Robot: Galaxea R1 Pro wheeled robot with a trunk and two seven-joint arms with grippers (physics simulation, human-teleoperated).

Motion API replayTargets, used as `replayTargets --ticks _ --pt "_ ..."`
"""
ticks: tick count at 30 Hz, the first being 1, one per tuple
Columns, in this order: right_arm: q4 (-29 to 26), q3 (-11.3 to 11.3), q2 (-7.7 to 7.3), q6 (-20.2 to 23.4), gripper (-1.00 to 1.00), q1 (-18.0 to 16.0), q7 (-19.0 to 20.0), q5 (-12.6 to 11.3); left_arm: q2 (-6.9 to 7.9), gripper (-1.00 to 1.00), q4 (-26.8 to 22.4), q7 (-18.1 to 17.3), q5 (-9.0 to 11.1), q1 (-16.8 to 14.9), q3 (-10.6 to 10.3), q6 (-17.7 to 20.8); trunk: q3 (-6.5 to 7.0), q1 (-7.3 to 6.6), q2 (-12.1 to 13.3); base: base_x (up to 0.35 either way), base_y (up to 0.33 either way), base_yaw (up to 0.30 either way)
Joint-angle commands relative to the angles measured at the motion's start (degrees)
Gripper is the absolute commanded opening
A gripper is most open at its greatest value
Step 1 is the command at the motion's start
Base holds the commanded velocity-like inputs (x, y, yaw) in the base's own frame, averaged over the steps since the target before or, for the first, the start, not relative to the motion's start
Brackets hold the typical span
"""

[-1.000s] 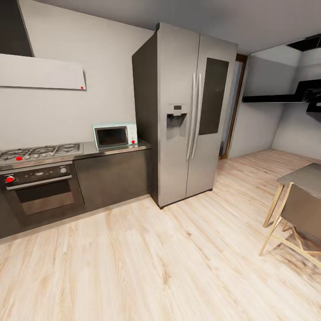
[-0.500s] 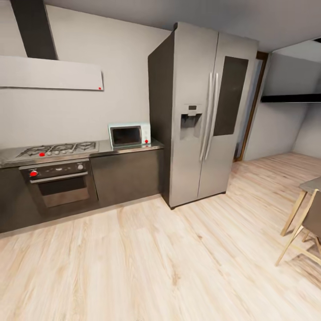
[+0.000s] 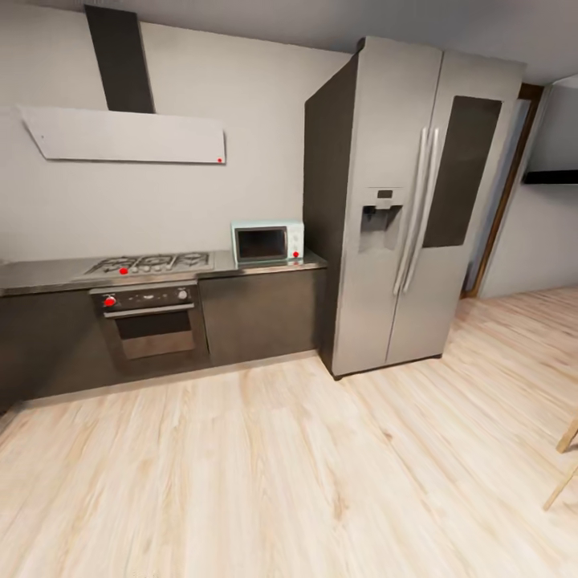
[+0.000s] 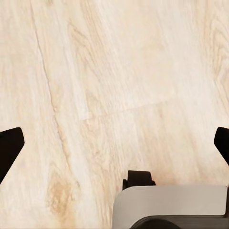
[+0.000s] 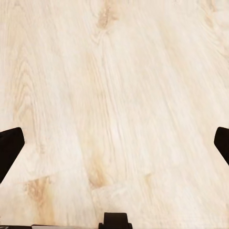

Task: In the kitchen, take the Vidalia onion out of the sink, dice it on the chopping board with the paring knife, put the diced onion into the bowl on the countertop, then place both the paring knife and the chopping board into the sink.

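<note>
Kitchen wall seen from the head camera. A tall refrigerator (image 3: 417, 217) with two brushed grey doors, long vertical bar handles, a dispenser recess and a dark glass panel stands on the pale wood-plank floor (image 3: 305, 474), its dark side panel turned toward the cabinets. Beside it runs the table (image 3: 48, 274), a smooth grey glossy worktop with a thin metallic front edge over matte dark grey cabinets; its far left end is cut off by the picture edge. On the table sits a small boxy microwave (image 3: 268, 242) with a pale mint casing, a dark window and a red knob, next to the refrigerator's side. A gas hob (image 3: 151, 262) with black grates and one red knob is set into the worktop, above a built-in oven (image 3: 151, 319) with a glass door, a bar handle and a red dial. A flat, slanted light-grey hood (image 3: 128, 135) hangs on the wall under a dark flue. At the lower right, pale wooden legs (image 3: 565, 466) are cut off, their object unidentifiable. In the wrist views, the left end effector (image 4: 114, 145) and the right end effector (image 5: 114, 145) each hang over grained floor planks, dark fingertips apart at opposite edges with nothing between them.
</note>
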Motion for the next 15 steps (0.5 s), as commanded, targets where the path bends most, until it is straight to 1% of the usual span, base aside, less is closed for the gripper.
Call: replayTargets --ticks 1,15 --pt "0.05 -0.02 -0.01 -0.17 1.0 -0.03 0.04 0.08 -0.06 1.0 0.3 -0.1 -0.12 0.01 0.35 -0.27 -0.05 0.0 -0.03 0.0 0.0 0.263" --pt "0.08 0.07 0.04 -0.17 1.0 -0.03 0.04 0.15 0.02 1.0 0.65 -0.1 -0.12 0.01 0.39 -0.34 -0.05 0.0 -0.03 0.0 0.0 0.263"
